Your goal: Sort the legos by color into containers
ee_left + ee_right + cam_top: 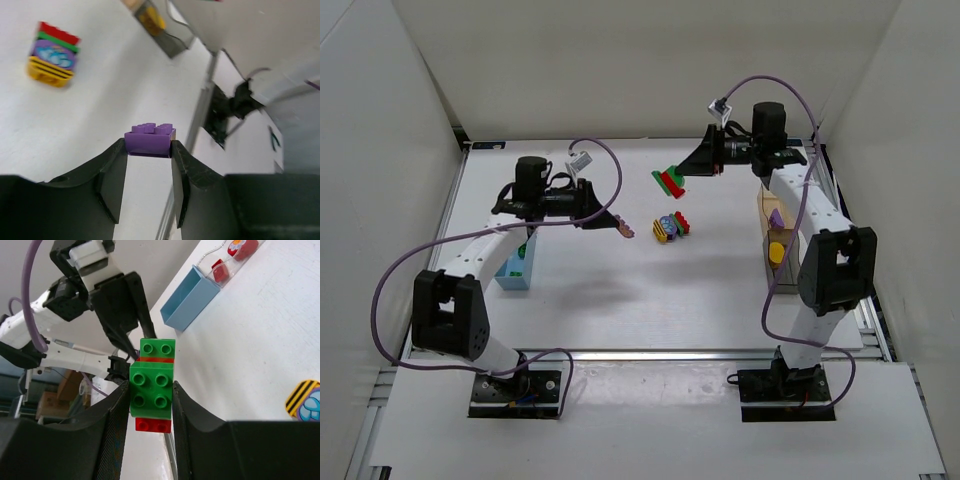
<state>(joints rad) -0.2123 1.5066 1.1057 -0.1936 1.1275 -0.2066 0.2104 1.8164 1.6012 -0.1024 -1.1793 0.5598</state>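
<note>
Transit, seemingly: pinching purple brick (pixel 150 140) in left jaws, clamping green-red stack (pixel 152 387) in right jaws, holding both off table (pixel 620 300) for binning.

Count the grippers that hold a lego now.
2. The left gripper pinches a purple brick; the right gripper clamps a green-and-red stack. Neither is hidden.

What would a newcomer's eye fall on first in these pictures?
The left gripper pinches a purple brick above the white table, while the right gripper pinches a green-and-red stack. Near the table's middle lies a striped multicoloured stack.
</note>
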